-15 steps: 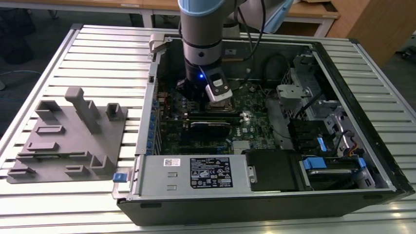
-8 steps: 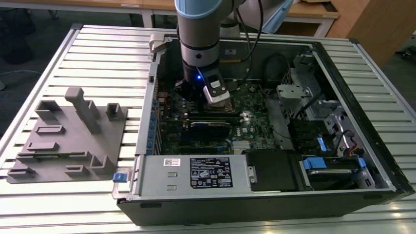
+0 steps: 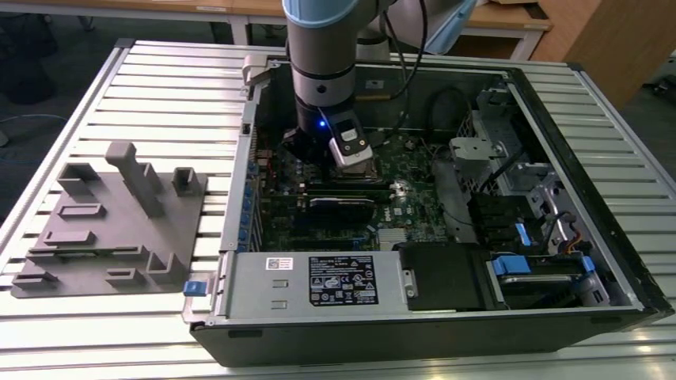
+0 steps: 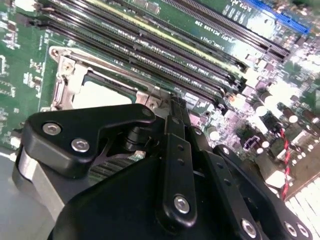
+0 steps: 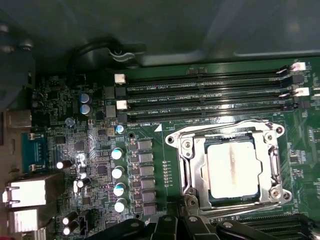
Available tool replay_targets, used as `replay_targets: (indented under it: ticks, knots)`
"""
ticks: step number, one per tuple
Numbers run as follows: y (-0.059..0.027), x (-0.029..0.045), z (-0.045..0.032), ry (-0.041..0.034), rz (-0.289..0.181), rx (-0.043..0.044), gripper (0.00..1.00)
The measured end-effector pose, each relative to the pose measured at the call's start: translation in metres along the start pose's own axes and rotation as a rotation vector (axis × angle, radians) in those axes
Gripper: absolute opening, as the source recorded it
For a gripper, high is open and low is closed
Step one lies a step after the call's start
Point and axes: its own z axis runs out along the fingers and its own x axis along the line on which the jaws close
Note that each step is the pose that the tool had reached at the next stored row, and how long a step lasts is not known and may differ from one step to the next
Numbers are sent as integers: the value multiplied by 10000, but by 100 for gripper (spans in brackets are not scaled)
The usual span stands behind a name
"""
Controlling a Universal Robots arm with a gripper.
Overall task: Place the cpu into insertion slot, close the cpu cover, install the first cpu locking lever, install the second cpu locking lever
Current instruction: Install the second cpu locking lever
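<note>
- In the exterior view, nearest you lies the open computer case (image 3: 423, 317) on the slatted table (image 3: 158, 87), with a grey fixture block (image 3: 116, 222) off to the exterior view's left. The arm (image 3: 322, 63) drops straight down into the case, its wrist vertical above the green motherboard (image 3: 412, 190).
- In the second wrist view, nearest you are the black gripper (image 4: 167, 107) linkages. The fingertips come together just beside the corner of the insertion slot (image 4: 65, 80); you can see no gap between them and nothing held, though whether they touch the frame I cannot tell. The cpu (image 4: 102, 95) lies pale inside the socket.
- In the first wrist view, the gripper (image 5: 175, 220) links sit at the near edge of the slot. The cpu (image 5: 232, 170) is seated in the insertion slot (image 5: 192, 170), with the cpu cover (image 5: 272, 152) framing it, lying down around the chip. Memory slots (image 5: 205, 95) run alongside.
</note>
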Motion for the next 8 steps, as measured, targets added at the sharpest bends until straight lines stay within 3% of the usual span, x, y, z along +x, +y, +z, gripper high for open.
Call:
replay_targets:
  ticks: [4,8]
  knots:
    - [7,-8,-120,1,0,3,11]
    - [12,-43,-127,2,0,2,11]
